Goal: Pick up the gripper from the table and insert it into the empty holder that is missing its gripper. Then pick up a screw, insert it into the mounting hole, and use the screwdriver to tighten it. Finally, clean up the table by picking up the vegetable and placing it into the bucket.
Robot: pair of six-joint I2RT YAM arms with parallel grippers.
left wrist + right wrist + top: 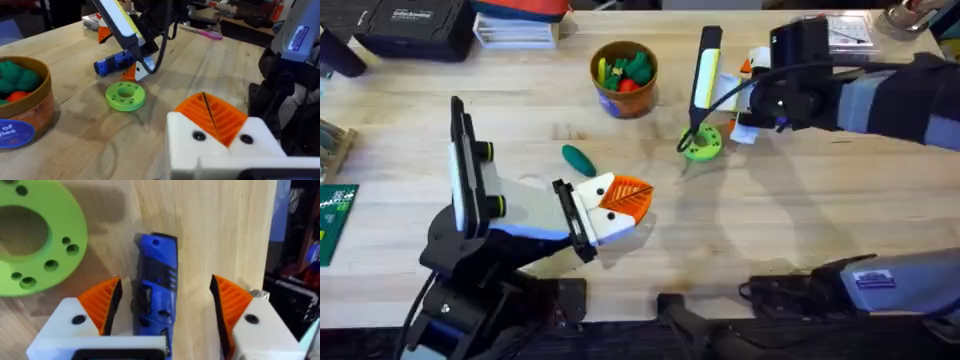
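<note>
The blue screwdriver [155,290] lies on the table [820,200] beside the green disc [702,145]. My right gripper [165,305] is open and straddles the screwdriver [112,63], one orange pad [102,305] almost touching it and the other well apart. My left gripper [625,200] is held well above the table's middle, its orange pads [210,117] pressed together on nothing. The dark teal vegetable [578,158] lies just beyond it. The ochre bucket [623,75] stands at the back with toy vegetables inside. The loose gripper, the holder and the screw are out of view.
A black-and-yellow bar [705,65] with a looping cable rises over the green disc [125,96]. Boxes and a black case [415,25] line the back edge. A green card [332,215] lies at the left edge. Bare wood stretches at the right front.
</note>
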